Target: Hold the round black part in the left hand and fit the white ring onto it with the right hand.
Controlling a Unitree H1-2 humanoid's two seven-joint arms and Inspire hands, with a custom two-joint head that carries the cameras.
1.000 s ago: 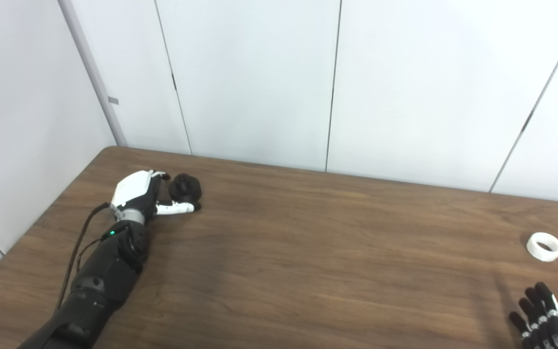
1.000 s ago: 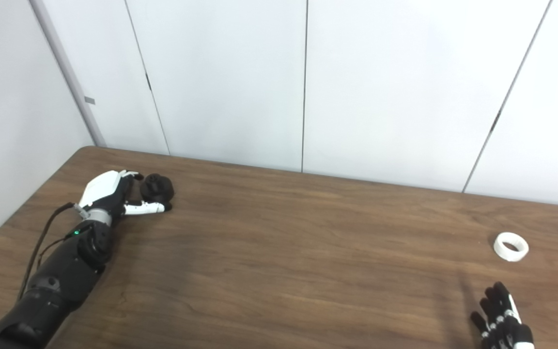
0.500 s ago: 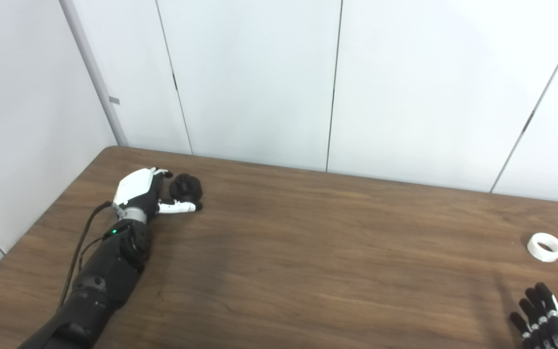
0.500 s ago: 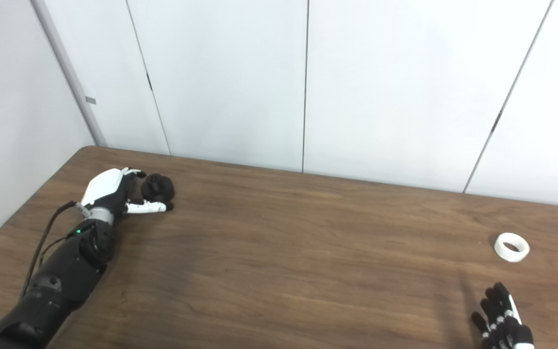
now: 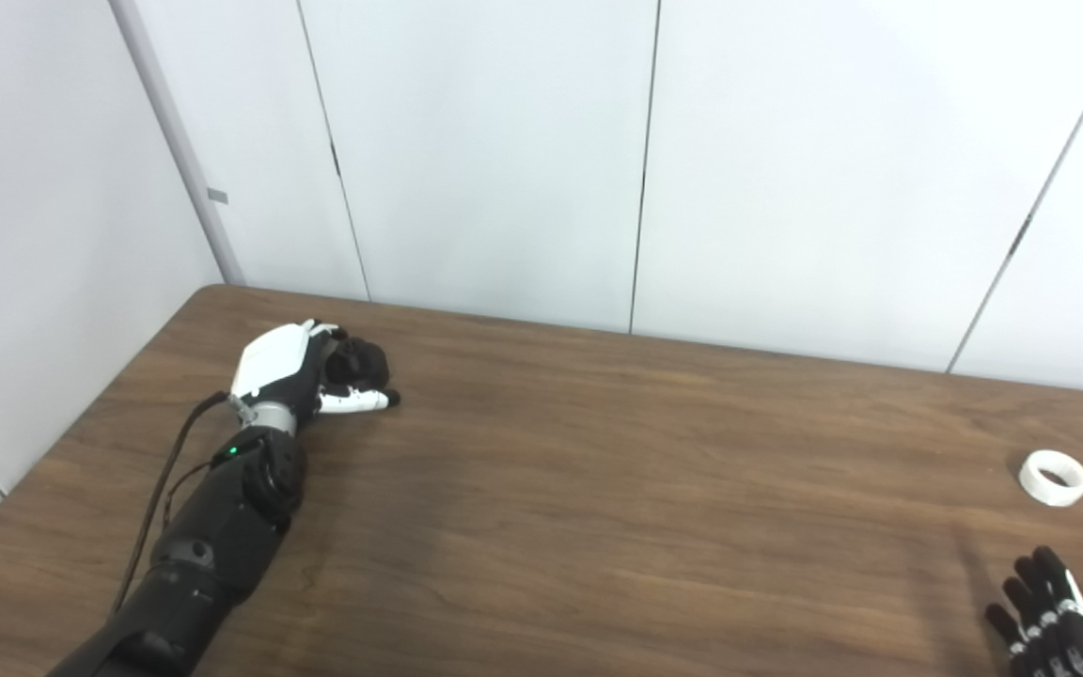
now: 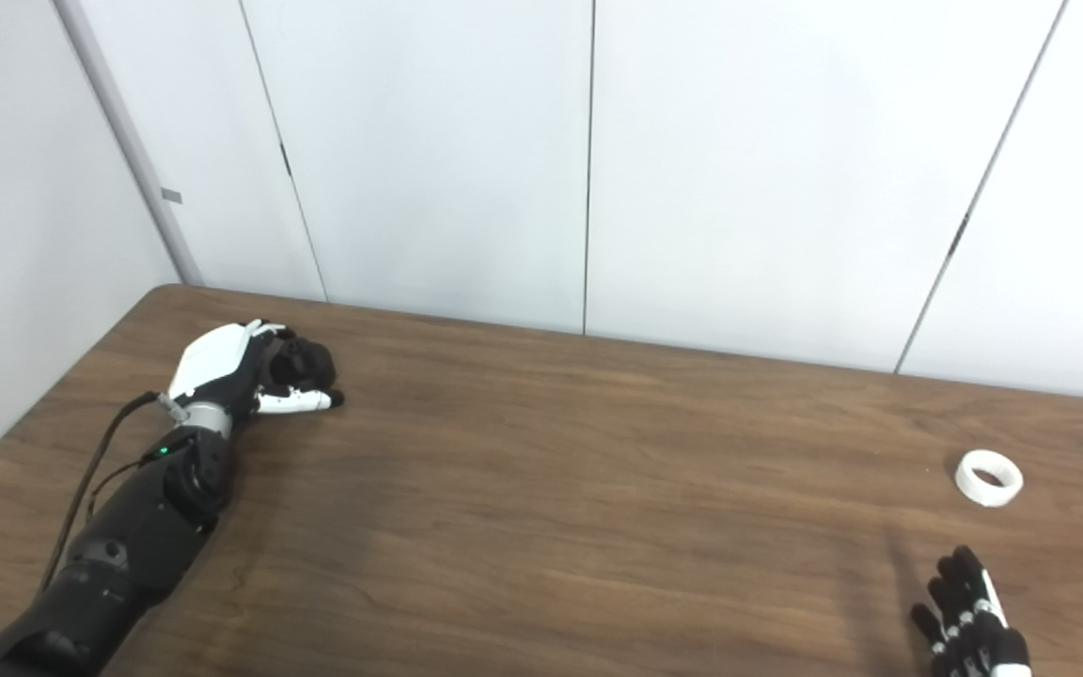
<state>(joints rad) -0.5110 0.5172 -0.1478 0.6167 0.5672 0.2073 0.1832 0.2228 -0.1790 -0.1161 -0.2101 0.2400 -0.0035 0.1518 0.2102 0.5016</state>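
The round black part (image 5: 363, 361) rests on the wooden table (image 5: 598, 489) at the far left. My left hand (image 5: 292, 369) lies around it: the fingers reach over its far side and the white thumb stretches straight along its near side, not clamped on it. Part of the black part is hidden behind the fingers. The white ring (image 5: 1054, 477) lies flat at the far right of the table. My right hand (image 5: 1054, 621) shows only at the bottom right corner, its fingers spread and empty, a short way in front of the ring.
White wall panels (image 5: 504, 160) stand right behind the table's far edge. The table's left edge runs close beside my left arm (image 5: 212, 527). A black cable (image 5: 161, 480) hangs along that forearm.
My left hand has slid forward and to the right, so the black part now sits between fingers and thumb instead of beside the fingertips. The ring and the right hand have not moved.
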